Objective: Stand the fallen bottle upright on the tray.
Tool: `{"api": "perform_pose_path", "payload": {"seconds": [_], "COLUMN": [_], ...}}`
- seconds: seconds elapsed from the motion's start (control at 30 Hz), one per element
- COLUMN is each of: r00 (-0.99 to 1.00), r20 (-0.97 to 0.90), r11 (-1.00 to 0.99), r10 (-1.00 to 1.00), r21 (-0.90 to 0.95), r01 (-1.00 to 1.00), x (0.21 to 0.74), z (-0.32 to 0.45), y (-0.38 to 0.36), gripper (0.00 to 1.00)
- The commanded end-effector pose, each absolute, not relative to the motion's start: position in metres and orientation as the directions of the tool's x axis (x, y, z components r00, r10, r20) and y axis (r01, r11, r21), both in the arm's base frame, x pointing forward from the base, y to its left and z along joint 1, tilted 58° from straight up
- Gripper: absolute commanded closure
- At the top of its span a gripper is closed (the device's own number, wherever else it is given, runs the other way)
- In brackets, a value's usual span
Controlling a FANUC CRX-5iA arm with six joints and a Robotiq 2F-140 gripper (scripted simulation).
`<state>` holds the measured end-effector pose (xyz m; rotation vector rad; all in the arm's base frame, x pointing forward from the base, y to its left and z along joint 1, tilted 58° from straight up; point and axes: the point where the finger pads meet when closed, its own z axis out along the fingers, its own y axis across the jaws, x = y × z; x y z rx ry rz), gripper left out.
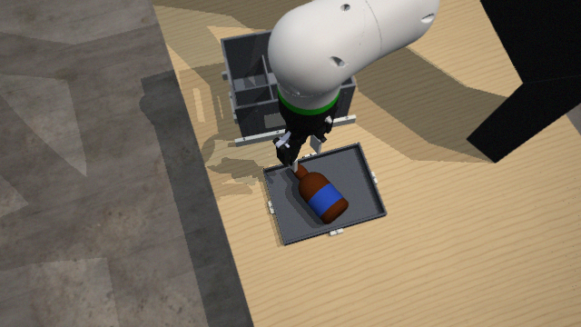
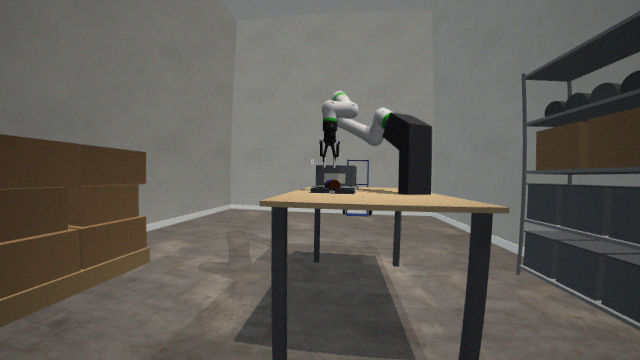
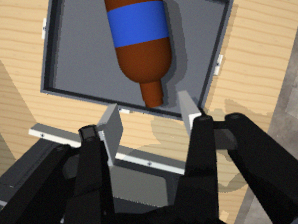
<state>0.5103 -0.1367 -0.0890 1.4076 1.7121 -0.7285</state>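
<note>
A brown bottle (image 1: 321, 195) with a blue label lies on its side on the grey tray, its neck pointing toward the crate. It also shows in the wrist view (image 3: 140, 38), with the tray around it. My gripper (image 1: 300, 154) hangs above the tray's far edge, over the bottle's neck end, well clear of it. In the wrist view the gripper (image 3: 150, 116) has its fingers partly apart with nothing between them. In the exterior view the gripper (image 2: 329, 161) is above the bottle (image 2: 332, 185).
A dark grey crate (image 1: 263, 91) with inner dividers stands just behind the tray, partly hidden by my arm. The table's left edge runs close to the tray. The black robot base (image 2: 414, 154) stands on the table's right side.
</note>
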Motion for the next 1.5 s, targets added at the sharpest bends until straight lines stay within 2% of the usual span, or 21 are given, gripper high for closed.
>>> {"api": "perform_pose_path", "payload": {"seconds": [0.0,0.7,1.47], "r00": [-0.075,-0.075,-0.075], "r20": [-0.849,-0.849,-0.849], "r11": [0.221,0.221,0.221], "r10": [0.523,0.523,0.523], "r21": [0.050,0.050,0.050], "r01": [0.974,0.974,0.974], "x": [0.514,0.526,0.528], "z": [-0.097,-0.127,-0.131], "y": [-0.149,-0.196,-0.203], "gripper": [0.62,0.62,0.62]}}
